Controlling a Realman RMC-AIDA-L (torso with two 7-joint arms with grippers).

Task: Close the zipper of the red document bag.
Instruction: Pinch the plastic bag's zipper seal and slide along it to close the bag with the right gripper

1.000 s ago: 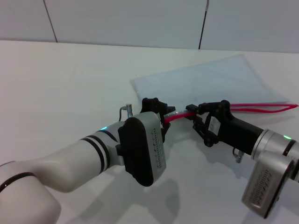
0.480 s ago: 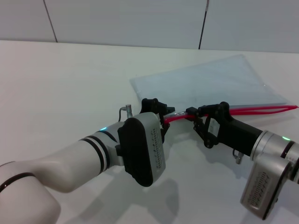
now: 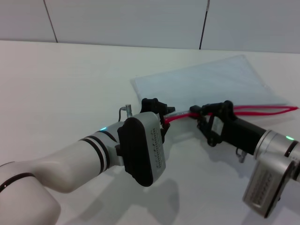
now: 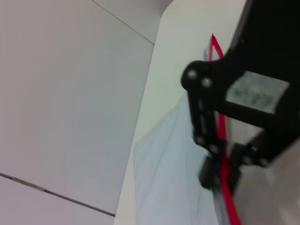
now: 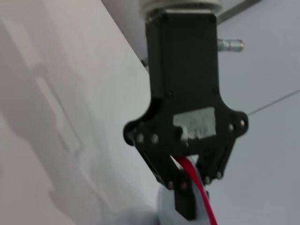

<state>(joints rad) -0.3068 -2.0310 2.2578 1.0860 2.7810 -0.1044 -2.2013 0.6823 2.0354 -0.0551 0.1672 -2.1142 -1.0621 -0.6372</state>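
Here the white bench (image 3: 61,79) carries the red document bag (image 3: 206,79), which lies flat toward the far right, its red-edged long side turned toward the robot. Along that near edge runs the zipper (image 3: 262,110); toward the right end the two red tracks visibly gape apart, so that stretch looks not yet closed, while between the two arms the strip reads as a single line. The left tool (image 3: 161,115) pinches the zipper's left end, anchoring the bag, as the right wrist view shows with the red strip caught between its fingers. The right tool (image 3: 202,114) is pressed together on the zipper a little to the right, seemingly at the slider, though the slider itself is too small to make out. To do this step well, I judge the left arm should hold its corner steady and taut while the right draws straight along the edge toward the open end, keeping low and in line so the strip does not buckle or lift the bag.
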